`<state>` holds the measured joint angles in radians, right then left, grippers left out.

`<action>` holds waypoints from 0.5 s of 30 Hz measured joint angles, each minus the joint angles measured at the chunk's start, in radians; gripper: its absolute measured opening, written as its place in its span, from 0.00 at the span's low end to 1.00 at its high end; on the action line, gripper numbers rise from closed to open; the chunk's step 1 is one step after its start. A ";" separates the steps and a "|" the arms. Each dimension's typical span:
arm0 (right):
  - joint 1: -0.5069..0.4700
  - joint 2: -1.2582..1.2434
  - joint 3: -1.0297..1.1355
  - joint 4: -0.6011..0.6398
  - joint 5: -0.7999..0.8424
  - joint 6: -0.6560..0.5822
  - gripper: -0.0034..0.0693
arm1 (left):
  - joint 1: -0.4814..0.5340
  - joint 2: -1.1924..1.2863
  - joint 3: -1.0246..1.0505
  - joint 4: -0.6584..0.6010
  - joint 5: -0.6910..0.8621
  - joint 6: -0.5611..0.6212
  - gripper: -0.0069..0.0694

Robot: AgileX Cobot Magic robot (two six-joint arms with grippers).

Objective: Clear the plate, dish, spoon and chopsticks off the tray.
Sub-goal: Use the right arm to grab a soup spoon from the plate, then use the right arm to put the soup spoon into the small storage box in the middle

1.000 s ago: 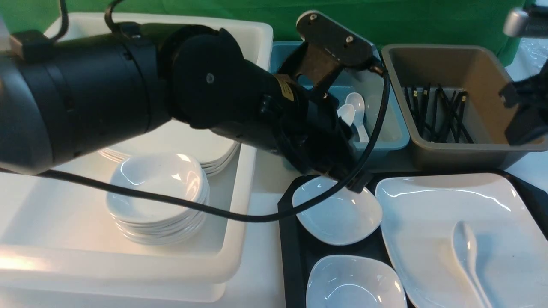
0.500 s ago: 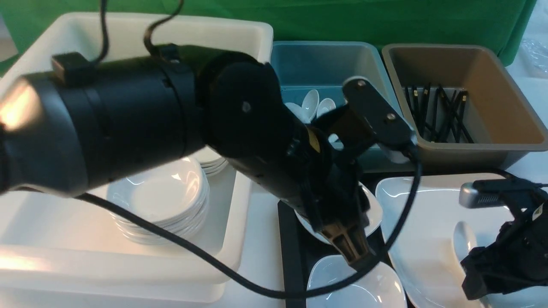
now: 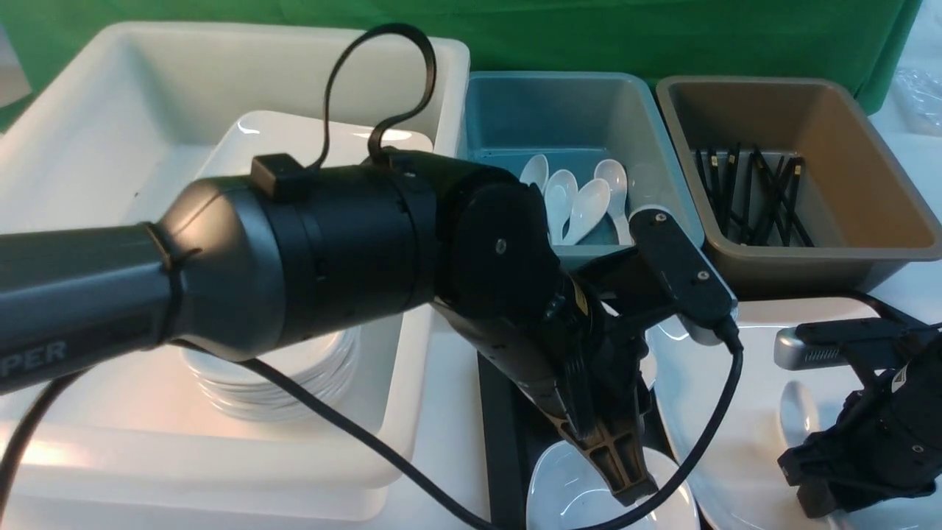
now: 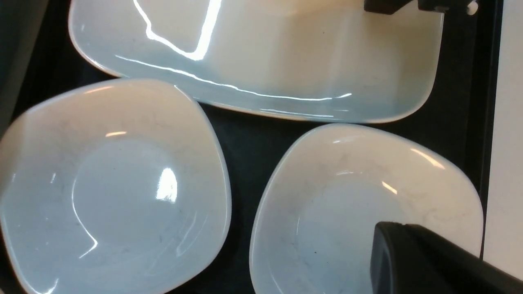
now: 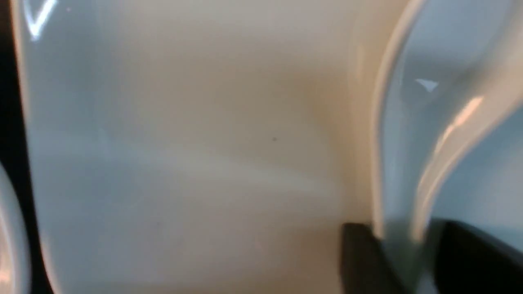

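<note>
The big black left arm reaches across in front of me, and its left claw (image 3: 624,478) points down with its tips together, holding nothing. It hangs over the nearer of two small glossy white rounded-square bowls (image 4: 347,204); I cannot tell whether it touches that bowl. The second bowl (image 4: 114,192) sits just beside the first. Both rest on the large flat black plastic tray (image 3: 502,442), which lies on the white desk (image 3: 456,412).

The large glossy white square plate (image 3: 762,434) is also on the tray, on the right side, close to the two bowls. The short white soup spoon (image 3: 797,408) lies on this plate. The right claw (image 5: 404,253) is down over the plate with the spoon's handle between its black fingers (image 5: 359,261). They are closing from both sides of the handle, but whether they actually pinch it yet I cannot tell.

The thin black chopsticks (image 3: 751,195) are off the tray, lying in the brown plastic bin (image 3: 846,125) at the back right. Beside it, the teal bin (image 3: 574,103) holds several more white spoons (image 3: 581,202). On the left, the deep white tub (image 3: 110,96) holds stacked white plates (image 3: 294,132) and a stack of small bowls (image 3: 280,394), partly hidden by the arm.
</note>
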<state>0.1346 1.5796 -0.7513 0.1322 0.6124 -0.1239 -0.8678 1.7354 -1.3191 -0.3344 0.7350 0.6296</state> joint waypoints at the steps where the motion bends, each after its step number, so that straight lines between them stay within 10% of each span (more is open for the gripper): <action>1: 0.000 0.000 -0.001 0.002 0.002 0.000 0.28 | 0.000 0.000 0.000 -0.002 -0.001 0.000 0.09; 15: 0.007 -0.130 -0.404 0.174 0.085 -0.102 0.25 | 0.144 -0.195 0.000 -0.036 -0.143 -0.148 0.09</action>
<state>0.1419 1.4498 -1.1554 0.3062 0.6976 -0.2260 -0.7236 1.5404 -1.3191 -0.3700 0.5924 0.4814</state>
